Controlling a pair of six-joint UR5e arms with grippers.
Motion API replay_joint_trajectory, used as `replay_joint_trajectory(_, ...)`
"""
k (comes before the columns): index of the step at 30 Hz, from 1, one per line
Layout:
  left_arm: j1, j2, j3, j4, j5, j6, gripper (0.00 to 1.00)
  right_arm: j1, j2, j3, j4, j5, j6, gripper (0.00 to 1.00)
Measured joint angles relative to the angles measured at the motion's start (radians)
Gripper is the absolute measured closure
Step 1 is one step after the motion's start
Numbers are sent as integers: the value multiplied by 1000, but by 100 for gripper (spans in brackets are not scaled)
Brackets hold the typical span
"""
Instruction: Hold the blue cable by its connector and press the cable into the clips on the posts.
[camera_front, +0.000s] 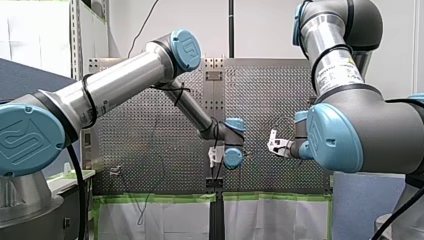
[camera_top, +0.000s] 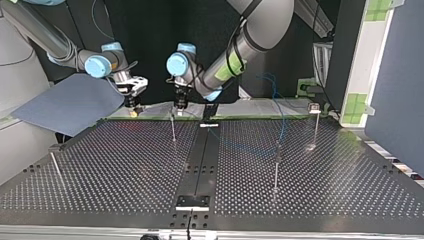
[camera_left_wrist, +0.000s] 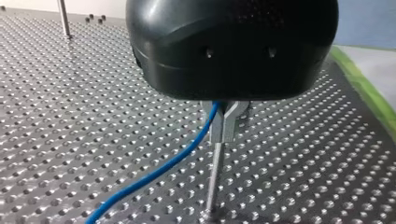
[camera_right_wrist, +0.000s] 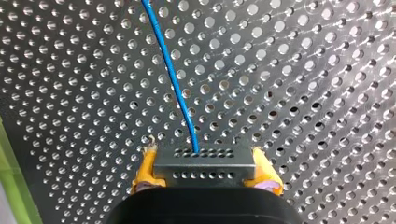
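Note:
The blue cable (camera_right_wrist: 173, 79) runs out of a grey connector block (camera_right_wrist: 204, 171), and my right gripper (camera_right_wrist: 205, 161) is shut on that block with its yellow pads (camera_right_wrist: 145, 169) on either side. Under the black body of my left gripper (camera_left_wrist: 223, 111) the cable (camera_left_wrist: 154, 173) rises to a metal clip (camera_left_wrist: 224, 129) on top of a thin post (camera_left_wrist: 213, 179). The left fingers are shut right over the clip; whether they pinch the cable is hidden. Across the table, my left gripper (camera_top: 179, 104) stands over a post (camera_top: 173, 129), with my right gripper (camera_top: 133, 100) close beside it.
More posts stand on the perforated table (camera_top: 125, 170): one (camera_top: 276, 167) right of the middle, one (camera_top: 315, 125) at the top view's far right, one (camera_top: 56, 167) at its left. The cable (camera_top: 283, 117) climbs off the back edge. A grey-blue sheet (camera_top: 70, 102) lies at the back left.

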Motion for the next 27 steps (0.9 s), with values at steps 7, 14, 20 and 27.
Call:
replay_joint_trajectory(7,16,-5,13,-18,2,0,100,0,1,-8,-1,0,-1,100)
replay_joint_trajectory(14,25,-38,36,-34,27,-3,100,0,2,-12,-3,-1,-3,100)
replay_joint_trajectory(20,31,-47,66,-38,57,-14,100,0,2,-12,-4,-1,-4,100)
replay_joint_trajectory(27,44,-47,91,-51,64,-17,100,0,4,-18,-6,1,-4,100)
